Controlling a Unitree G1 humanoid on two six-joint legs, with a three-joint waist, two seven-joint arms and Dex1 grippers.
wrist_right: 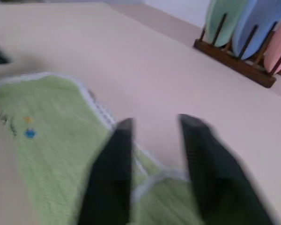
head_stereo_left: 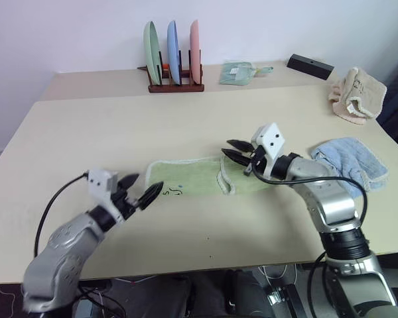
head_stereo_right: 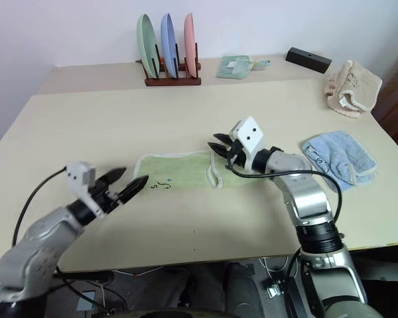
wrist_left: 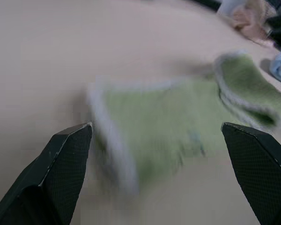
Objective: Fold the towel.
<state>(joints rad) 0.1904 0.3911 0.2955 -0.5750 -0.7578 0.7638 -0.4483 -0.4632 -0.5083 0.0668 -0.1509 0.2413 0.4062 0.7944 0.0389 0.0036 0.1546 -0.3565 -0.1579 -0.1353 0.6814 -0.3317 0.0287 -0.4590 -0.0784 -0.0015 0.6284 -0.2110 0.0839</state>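
The towel (head_stereo_left: 192, 177) is lying flat on the worktop (head_stereo_left: 119, 126), stretched between the two end effectors, its right end folded back over itself. The left end effector (head_stereo_left: 140, 189) is hovering just off the towel's left edge, fingers spread wide and gripping nothing. The right end effector (head_stereo_left: 237, 150) is hanging above the folded end, fingers parted and empty. A light blue cloth (head_stereo_left: 351, 161) is lying behind the right end effector.

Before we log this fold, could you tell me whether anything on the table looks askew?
Yes: the towel is folded unevenly. Its flap near the right gripper lies crooked, edging curled. The left gripper is open at the other end.
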